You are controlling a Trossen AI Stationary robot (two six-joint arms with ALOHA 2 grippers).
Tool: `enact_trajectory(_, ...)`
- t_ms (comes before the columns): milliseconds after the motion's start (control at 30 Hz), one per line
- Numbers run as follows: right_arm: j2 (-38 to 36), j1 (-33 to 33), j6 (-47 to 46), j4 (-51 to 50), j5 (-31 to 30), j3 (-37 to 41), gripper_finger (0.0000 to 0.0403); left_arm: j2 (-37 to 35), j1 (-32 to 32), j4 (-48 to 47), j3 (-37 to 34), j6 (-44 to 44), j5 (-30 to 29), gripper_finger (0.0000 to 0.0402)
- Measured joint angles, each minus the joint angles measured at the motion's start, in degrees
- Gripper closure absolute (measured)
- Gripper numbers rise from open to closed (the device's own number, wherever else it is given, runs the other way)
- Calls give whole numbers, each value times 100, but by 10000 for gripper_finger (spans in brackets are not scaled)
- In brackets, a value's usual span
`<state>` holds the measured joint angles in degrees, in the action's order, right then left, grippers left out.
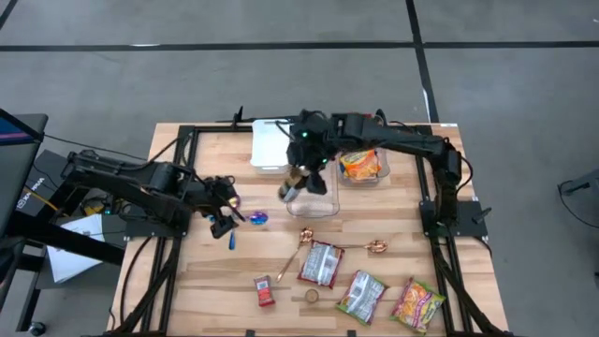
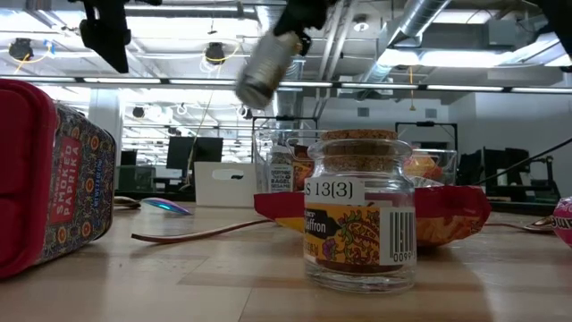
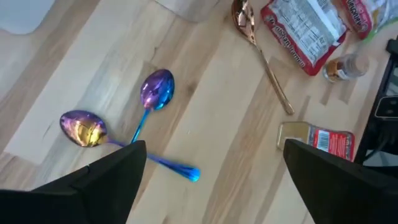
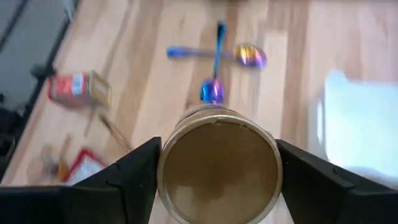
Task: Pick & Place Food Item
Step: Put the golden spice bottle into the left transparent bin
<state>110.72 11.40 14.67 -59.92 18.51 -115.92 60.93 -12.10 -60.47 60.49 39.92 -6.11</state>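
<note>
A grey round canister with a brown flat end hangs tilted in the air, with my right gripper shut on it. It is above the far middle of the table, over a clear tub. My left gripper stands open above the table's left middle. It is over two iridescent spoons that lie crossed on the wood, and it touches nothing. My right gripper pinches the canister's round wall between its two fingers, one on each side. The fingers slant down and run along the canister, whose brown end faces the wrist. The canister is lifted clear and tilted, its free end lowest.
A second clear tub with an orange snack bag and a white box stand at the far edge. A copper spoon, foil packets, a red tin and a small corked jar lie toward the near edge.
</note>
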Motion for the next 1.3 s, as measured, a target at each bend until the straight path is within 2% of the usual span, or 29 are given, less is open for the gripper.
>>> enact_trajectory(233, -9, 384, 471, -1530, -438, -210, 136, -129, 0, -95, -156, 143, -126, 39)
enact_trajectory(367, -9, 566, 472, -1786, -829, -195, 136, -156, 0, 42, -397, 265, -134, 43)
enact_trajectory(733, 29, 1087, 331, -1651, -901, 670, 136, -169, 0, 689, -781, 411, -135, 57)
enact_trajectory(967, 26, 1094, 333, -892, -1023, 1127, 136, -169, 0, 695, -791, 408, -135, 62)
enact_trajectory(1300, 28, 1096, 335, -401, -1113, 1673, 136, -169, 0, 698, -791, 503, -130, 61)
